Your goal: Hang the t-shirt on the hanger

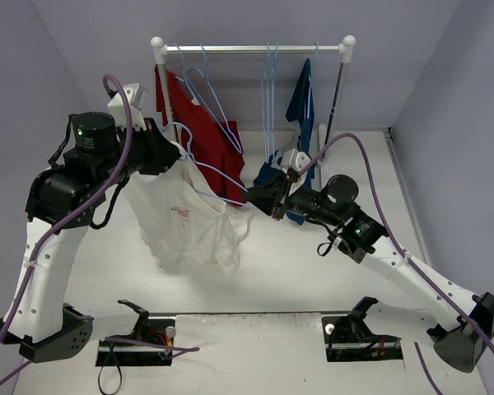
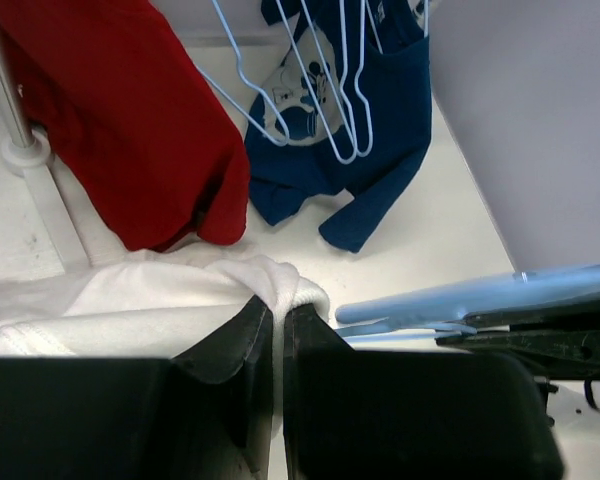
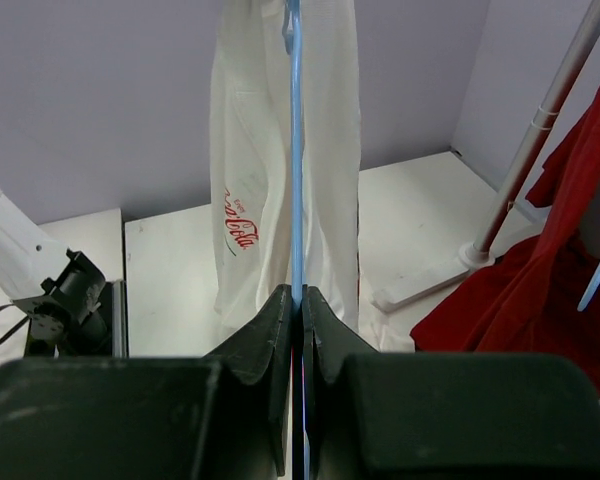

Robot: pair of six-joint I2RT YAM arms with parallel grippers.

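The white t-shirt [image 1: 185, 218] with red lettering hangs in the air left of centre. My left gripper [image 1: 177, 151] is shut on the bunched fabric at its top; the left wrist view shows a fold of the t-shirt [image 2: 130, 300] pinched in that gripper [image 2: 278, 310]. A pale-blue hanger [image 1: 218, 177] runs from the shirt's top out to the right. My right gripper [image 1: 251, 197] is shut on its far end. In the right wrist view the hanger [image 3: 295, 150] stands edge-on in that gripper [image 3: 296, 295], and the t-shirt [image 3: 245, 180] drapes on both sides of it. In the left wrist view the hanger [image 2: 460, 298] lies just to the right.
A clothes rack [image 1: 255, 49] stands at the back. On it hang a red shirt [image 1: 202, 132], a navy-blue shirt [image 1: 300, 99] and several spare pale-blue hangers [image 1: 270, 90]. The rack's foot [image 3: 430, 285] rests on the table behind the white shirt. Lilac walls close in on three sides.
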